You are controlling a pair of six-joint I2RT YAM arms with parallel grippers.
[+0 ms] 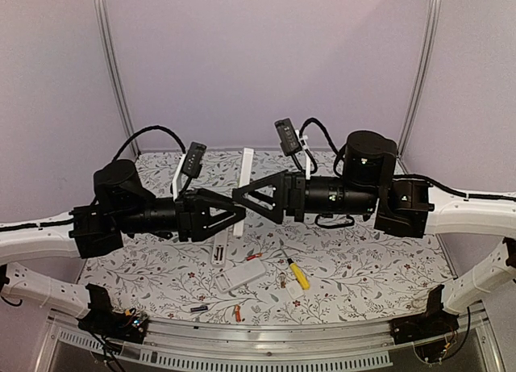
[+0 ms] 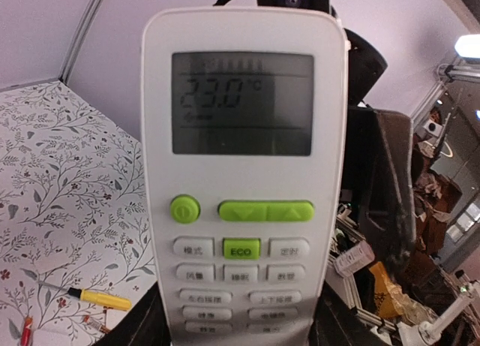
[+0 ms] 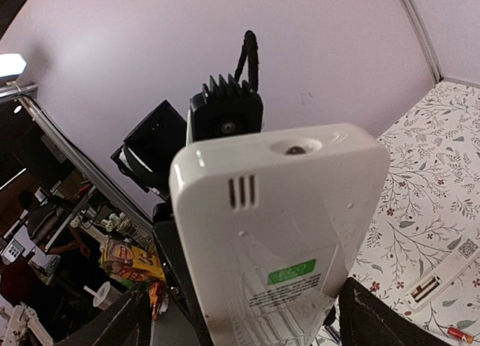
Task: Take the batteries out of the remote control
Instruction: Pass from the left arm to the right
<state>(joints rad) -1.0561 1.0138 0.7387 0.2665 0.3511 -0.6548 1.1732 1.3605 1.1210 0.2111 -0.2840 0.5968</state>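
Currently the left gripper is clenched on the lower end of the air-conditioner remote, holding it upright above the bench. The right gripper straddles the remote's back with its jaws spread. Loose batteries lie below the remote.

Plain pale lilac walls close the far side and both sides. 2 metal posts stand at the far corners. The table carries a white cover with small leaves and flowers. Beyond the table a bright lamp shines over a cluttered room.
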